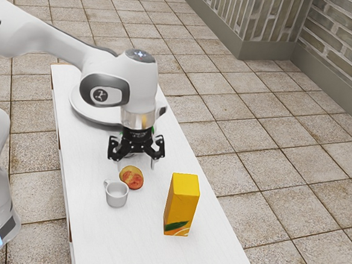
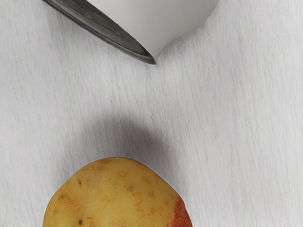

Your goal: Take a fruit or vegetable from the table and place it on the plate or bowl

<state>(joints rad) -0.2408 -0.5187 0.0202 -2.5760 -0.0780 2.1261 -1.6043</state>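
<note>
Roughly, the step in hand is the descent onto the chosen item, so the advice runs from the setting down to the grasp. The white desk (image 1: 99, 246) is long and narrow, with the arm (image 1: 48, 38) reaching over its far end. The white plate (image 1: 79, 108) lies under the arm's wrist, near the fruit (image 1: 131, 178), so the carry should be short.

On the exterior view's right, the orange juice carton (image 1: 181, 203) stands upright and apart from the fruit; it is unlikely to interfere. The white cup (image 1: 115, 192) matters more: it sits just beside the fruit, perhaps touching it, on the exterior view's left.

The yellow-and-red fruit rests on the desk, and the gripper (image 1: 137, 157) hangs above it, offset a little towards the plate. Its fingers (image 1: 154, 157) are spread apart and hold nothing.

A good grasp probably needs the hand shifted away from the plate until it is centred over the fruit. The approach should then drop straight, with one finger clear of the cup's rim, and close low on the round body.
</note>
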